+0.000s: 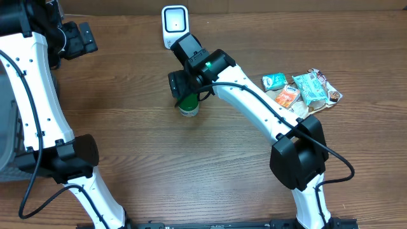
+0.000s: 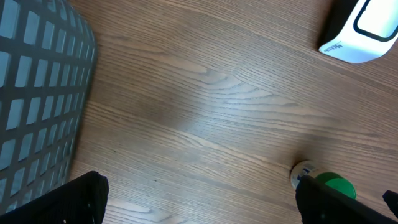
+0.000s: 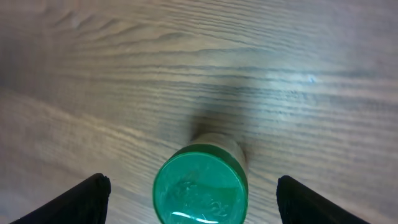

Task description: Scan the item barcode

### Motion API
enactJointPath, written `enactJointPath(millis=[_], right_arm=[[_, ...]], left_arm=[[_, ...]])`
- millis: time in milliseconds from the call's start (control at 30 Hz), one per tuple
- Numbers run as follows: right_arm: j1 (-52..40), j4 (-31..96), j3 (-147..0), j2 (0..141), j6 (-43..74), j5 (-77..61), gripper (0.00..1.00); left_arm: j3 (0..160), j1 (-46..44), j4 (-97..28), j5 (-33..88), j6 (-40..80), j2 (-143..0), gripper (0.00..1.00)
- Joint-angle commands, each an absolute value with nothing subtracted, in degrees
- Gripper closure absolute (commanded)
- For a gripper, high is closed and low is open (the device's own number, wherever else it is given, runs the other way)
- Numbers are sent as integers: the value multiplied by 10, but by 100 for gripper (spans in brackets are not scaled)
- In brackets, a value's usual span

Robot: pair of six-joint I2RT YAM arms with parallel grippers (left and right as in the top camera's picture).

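The item is a small round container with a green lid (image 1: 188, 105), standing upright on the wooden table. From the right wrist its lid (image 3: 200, 186) fills the lower middle of the view. My right gripper (image 1: 181, 86) hovers right over it, open (image 3: 198, 198), with a gap between the lid and each black finger. The white barcode scanner (image 1: 174, 24) stands just behind, at the table's far edge. My left gripper (image 1: 86, 38) is far off at the back left, open (image 2: 202, 202) and empty. Its view catches the container (image 2: 329, 183) at lower right and the scanner (image 2: 364, 28) at upper right.
A pile of several snack packets (image 1: 305, 89) lies to the right of the container. A grey mesh basket (image 2: 37, 93) stands at the table's left edge (image 1: 6, 127), beside the left arm.
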State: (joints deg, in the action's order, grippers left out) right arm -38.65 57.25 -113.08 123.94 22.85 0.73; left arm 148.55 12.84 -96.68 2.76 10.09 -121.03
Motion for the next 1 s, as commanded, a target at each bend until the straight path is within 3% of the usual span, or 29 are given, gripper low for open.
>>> enactJointPath(millis=[0,400,500,600,733,833,900,967], right_arm=[[-388,575,-1122,1257,336,35,21],[-389,594,-1119,1299,342,17,33],[-389,615,-1127,1299,336,16,41],[-389,642,-1144,1298,299,14,56],[-389,678,-1174,1292,236,14,59],[-389,706,-1202,1290,163,14,55],[-389,726,-1211,1290,156,14,36],[-388,745,-1213,1290,156,-2,24]], left_arm=[[1493,126,-968,24,90,-1207,0],[1493,126,-968,24,90,-1207,0],[1493,126,-968,24,90,-1207,1],[1493,126,-968,24,90,-1207,1],[1493,126,-968,24,90,-1207,1],[1493,126,-968,24,90,-1207,0],[1493,126,-968,24,90,-1207,0],[1493,126,-968,24,90,-1207,0]])
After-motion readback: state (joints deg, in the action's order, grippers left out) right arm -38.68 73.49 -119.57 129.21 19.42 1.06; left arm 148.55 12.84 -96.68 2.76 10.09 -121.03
